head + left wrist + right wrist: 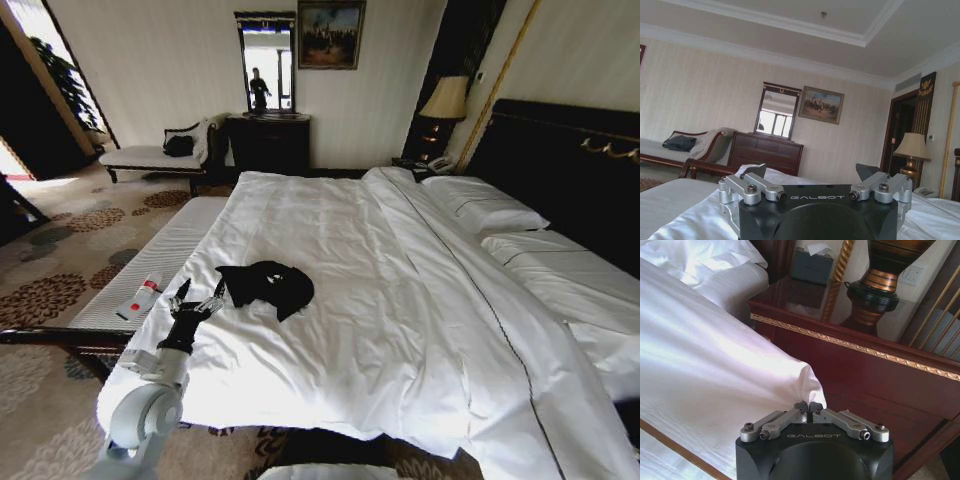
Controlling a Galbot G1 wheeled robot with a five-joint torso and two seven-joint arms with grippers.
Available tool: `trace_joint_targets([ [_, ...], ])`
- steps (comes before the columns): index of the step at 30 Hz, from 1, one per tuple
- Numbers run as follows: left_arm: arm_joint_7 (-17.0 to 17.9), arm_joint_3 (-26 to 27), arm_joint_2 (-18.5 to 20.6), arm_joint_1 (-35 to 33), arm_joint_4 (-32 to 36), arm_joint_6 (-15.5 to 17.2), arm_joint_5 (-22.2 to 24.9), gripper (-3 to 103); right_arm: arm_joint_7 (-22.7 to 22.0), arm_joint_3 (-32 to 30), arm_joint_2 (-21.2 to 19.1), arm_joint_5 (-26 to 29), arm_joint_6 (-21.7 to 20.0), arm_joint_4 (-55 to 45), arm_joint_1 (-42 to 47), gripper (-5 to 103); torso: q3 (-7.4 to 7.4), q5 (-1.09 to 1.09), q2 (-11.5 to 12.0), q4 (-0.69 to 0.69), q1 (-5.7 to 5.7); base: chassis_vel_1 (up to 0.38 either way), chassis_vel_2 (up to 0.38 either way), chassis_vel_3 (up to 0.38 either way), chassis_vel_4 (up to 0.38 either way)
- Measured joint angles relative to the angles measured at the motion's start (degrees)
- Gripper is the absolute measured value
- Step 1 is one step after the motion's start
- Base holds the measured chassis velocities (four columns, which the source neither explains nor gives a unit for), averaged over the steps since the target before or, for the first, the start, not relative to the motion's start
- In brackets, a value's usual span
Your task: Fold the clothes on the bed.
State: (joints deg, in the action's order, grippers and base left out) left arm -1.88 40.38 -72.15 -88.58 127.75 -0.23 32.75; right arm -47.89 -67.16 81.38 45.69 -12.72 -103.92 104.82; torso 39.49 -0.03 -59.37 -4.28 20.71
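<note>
The T-shirt [266, 286] lies crumpled, its lettering seemingly hidden; the bed [420, 330] is cropped.

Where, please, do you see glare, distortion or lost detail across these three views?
Head view: wide-angle bending at the edges; the crumpled black soft-cloth T-shirt on the large white-sheeted bed loses its folds in darkness. Left wrist view: the dark-framed wall mirror reflects bright windows. Right wrist view: the polished dark wooden bedside table mirrors the lamp.

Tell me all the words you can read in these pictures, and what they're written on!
"GALBOT": on the black body of the left gripper.
"GALBOT": on the black body of the right gripper.
The black T-shirt on the bed: no lettering can be read.
The small red-and-white item on the bench: too small to read.
</note>
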Motion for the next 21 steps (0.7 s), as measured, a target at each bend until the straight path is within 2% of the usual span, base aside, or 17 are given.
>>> trace_joint_targets([
  [4,0.04,-0.35,-1.11,-0.16,0.83,0.55,-0.89,100,0.03,-0.21,-1.01,1.08,0.32,2.36,-0.02,0,0.0,0.0,0.0,0.0,0.0,0.0,0.0,0.0,0.0],
  [5,0.06,-0.52,-1.47,-0.2,1.09,0.74,-1.21,100,0.0,-0.17,-1.18,1.4,0.33,2.64,0.03,-3,0.0,0.0,0.0,-0.02,0.0,0.0,0.0,0.0,0.0],
  [6,0.06,-0.63,-1.76,-0.25,1.25,0.85,-1.48,100,-0.22,-0.07,-1.21,1.53,0.33,2.86,0.12,2,0.01,0.0,0.0,-0.06,0.0,0.0,0.0,0.0,0.0],
  [7,0.06,-0.63,-1.76,-0.25,1.25,0.85,-1.48,100,-0.22,-0.07,-1.21,1.53,0.33,2.86,0.12,2,0.01,0.0,0.0,-0.06,0.0,0.0,0.0,0.0,0.0],
  [8,0.08,-0.72,-2.0,-0.32,1.37,0.92,-1.72,100,-0.46,0.03,-1.19,1.64,0.36,2.87,0.21,8,0.01,0.02,0.01,-0.13,0.0,0.0,0.0,0.0,0.0],
  [9,0.08,-0.77,-2.2,-0.39,1.48,0.95,-1.94,100,-0.59,0.1,-1.19,1.72,0.51,2.73,0.24,12,0.0,0.02,0.01,-0.15,0.0,0.0,0.0,0.0,0.0],
  [10,0.08,-0.78,-2.32,-0.45,1.53,0.97,-2.05,100,-0.62,0.12,-1.18,1.76,0.69,2.49,0.27,12,0.0,0.02,0.01,-0.15,0.0,0.0,0.0,0.0,0.0],
  [11,0.08,-0.77,-2.55,-0.69,1.7,0.98,-2.35,100,-0.63,0.17,-1.17,1.81,1.58,1.43,0.4,18,0.0,0.01,0.01,-0.11,0.0,0.0,0.0,0.0,0.0],
  [12,0.08,-0.77,-2.55,-0.69,1.7,0.98,-2.35,100,-0.63,0.17,-1.17,1.81,1.58,1.43,0.4,18,0.0,0.01,0.01,-0.11,0.0,0.0,0.0,0.0,0.0],
  [14,0.09,-0.55,-2.66,-1.03,2.0,0.98,-2.59,100,-0.57,-0.03,-1.13,1.11,2.77,-0.7,0.86,28,0.0,0.02,0.01,-0.03,0.0,0.0,0.0,0.0,0.0],
  [15,0.09,-0.34,-2.7,-1.29,2.23,0.97,-2.71,100,-0.5,-0.71,-0.99,0.35,3.44,-2.75,1.42,34,0.01,0.01,0.01,-0.04,0.0,0.0,0.0,0.0,0.0],
  [16,0.09,-0.34,-2.7,-1.29,2.23,0.97,-2.71,100,-0.5,-0.71,-0.99,0.35,3.44,-2.75,1.42,34,0.01,0.01,0.01,-0.04,0.0,0.0,0.0,0.0,0.0],
  [19,0.09,0.35,-2.79,-1.91,2.93,0.9,-2.8,100,-0.58,-4.29,-0.21,0.67,4.34,-11.41,3.45,51,0.0,0.0,0.01,-0.06,0.01,0.0,0.0,0.0,0.0],
  [21,0.09,0.6,-2.8,-2.15,3.16,0.86,-2.81,100,-0.72,-5.87,-0.06,1.62,4.41,-14.96,4.19,51,0.01,-0.01,0.01,-0.05,0.01,0.0,0.0,0.0,0.0],
])
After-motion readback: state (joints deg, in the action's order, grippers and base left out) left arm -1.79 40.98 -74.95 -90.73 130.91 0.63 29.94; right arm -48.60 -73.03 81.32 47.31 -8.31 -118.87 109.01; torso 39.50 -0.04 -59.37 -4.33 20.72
